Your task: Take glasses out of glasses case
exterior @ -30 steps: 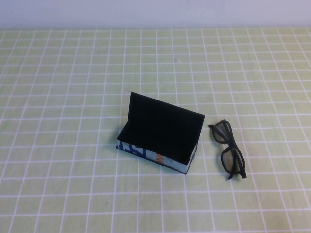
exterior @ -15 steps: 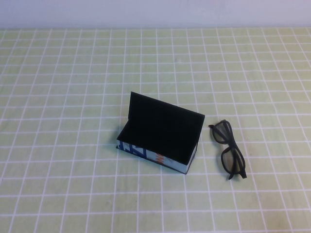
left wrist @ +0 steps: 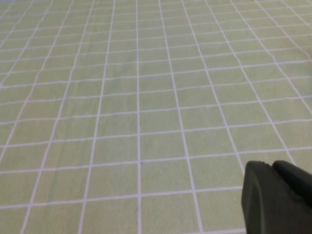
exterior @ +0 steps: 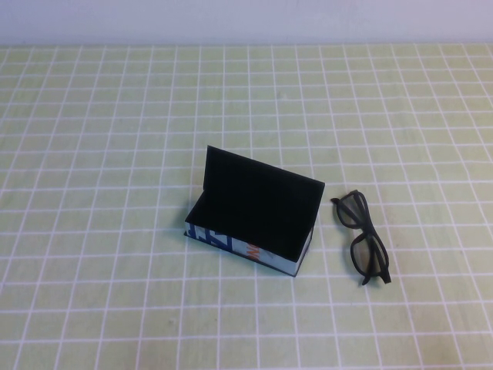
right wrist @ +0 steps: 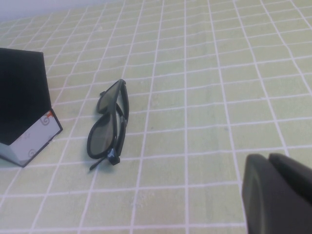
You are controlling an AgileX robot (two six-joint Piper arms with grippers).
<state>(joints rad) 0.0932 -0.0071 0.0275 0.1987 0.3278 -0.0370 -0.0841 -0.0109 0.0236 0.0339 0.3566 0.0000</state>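
Observation:
The glasses case stands open near the table's middle, its black lid raised and its black inside showing nothing in it. The black glasses lie folded on the cloth just right of the case, apart from it. In the right wrist view the glasses lie beside the case, and my right gripper hovers well clear of them, shut and holding nothing. My left gripper is over bare cloth, fingers together, nothing held. Neither arm appears in the high view.
A green cloth with a white grid covers the table. A pale wall runs along the far edge.

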